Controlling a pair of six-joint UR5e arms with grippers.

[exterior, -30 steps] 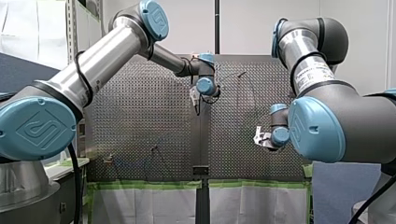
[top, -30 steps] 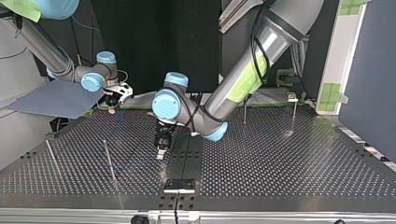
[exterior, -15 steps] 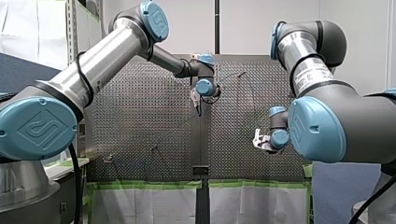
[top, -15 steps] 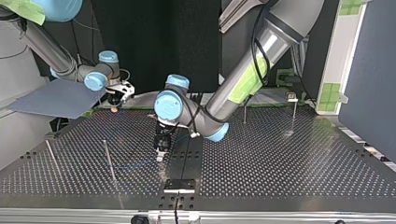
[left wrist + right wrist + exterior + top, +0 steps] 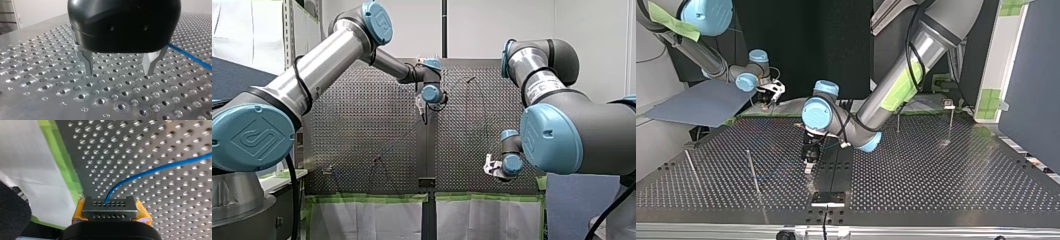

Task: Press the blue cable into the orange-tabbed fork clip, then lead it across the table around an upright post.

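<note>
My right gripper (image 5: 110,205) is clenching the cable (image 5: 155,170). Its yellow pads (image 5: 78,211) are sitting on either side of a grey holed block (image 5: 110,213), and the cable is coming out at that block's top. The cable is looking thin, smooth and bright blue, curving away in one slack arc. My left gripper (image 5: 120,72) is hanging low over the table (image 5: 37,62), its metal fingers (image 5: 87,62) spread apart and gripping nothing. The cable is running just beside the left gripper, touching neither finger. In the top view a post (image 5: 753,172) is standing near the left gripper, and the right gripper is hanging well apart from it.
</note>
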